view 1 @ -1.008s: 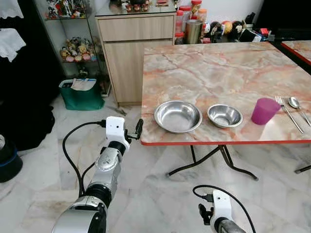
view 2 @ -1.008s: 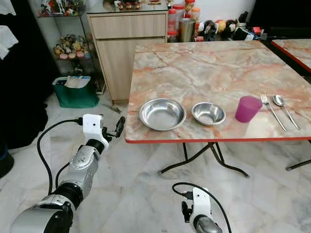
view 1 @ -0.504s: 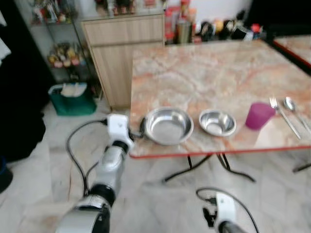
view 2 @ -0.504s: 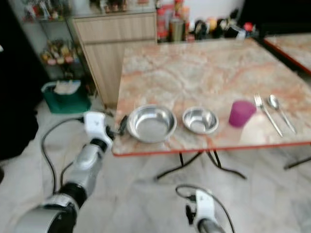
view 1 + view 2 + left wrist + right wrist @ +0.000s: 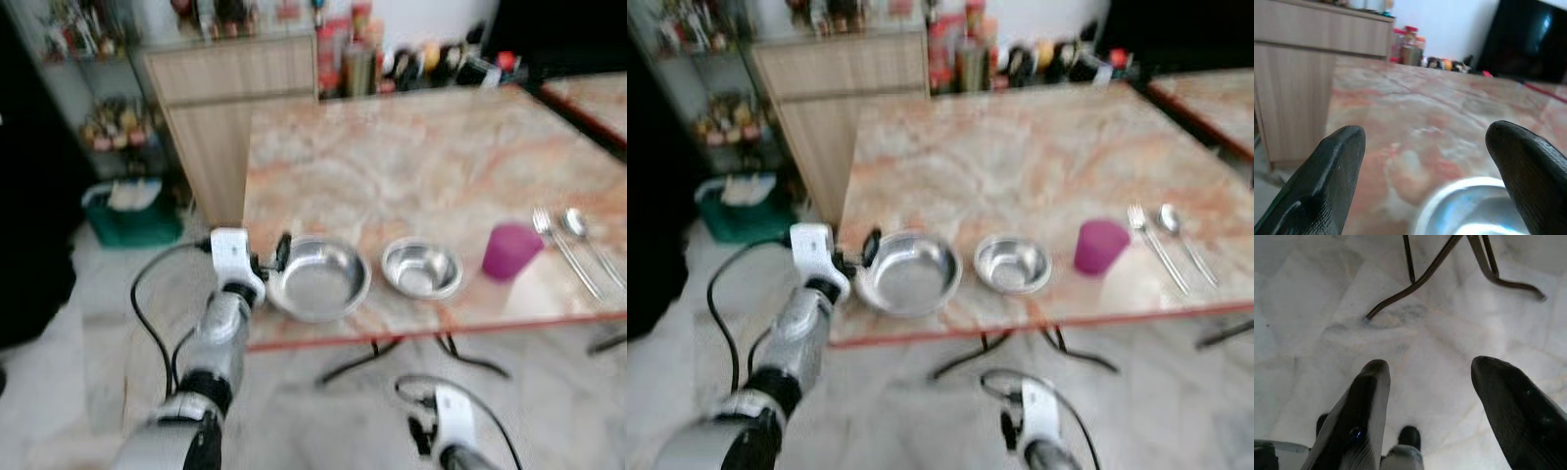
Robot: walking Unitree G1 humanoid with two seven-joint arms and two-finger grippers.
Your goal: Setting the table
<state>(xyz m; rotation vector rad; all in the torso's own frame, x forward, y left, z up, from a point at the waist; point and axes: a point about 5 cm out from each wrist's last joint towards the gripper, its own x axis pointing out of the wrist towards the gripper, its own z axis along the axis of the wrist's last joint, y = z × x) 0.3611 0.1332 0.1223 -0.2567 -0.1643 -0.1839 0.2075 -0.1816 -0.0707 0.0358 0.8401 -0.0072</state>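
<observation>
The left tool (image 5: 277,257) is reaching over the edge of the pink marble worktop (image 5: 411,166) with its two black fingers wide apart, just beside the big shiny metal bowl (image 5: 317,277). A smaller metal bowl (image 5: 421,267), a purple plastic cup (image 5: 509,251), a fork (image 5: 563,250) and a spoon (image 5: 586,240) are sitting in a row further right. The right tool (image 5: 1425,396) is hanging low over the white marble floor (image 5: 1449,333), fingers apart too.

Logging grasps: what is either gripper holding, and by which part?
Nothing. Left gripper is open at the big bowl's rim; right gripper is open over the floor.
</observation>
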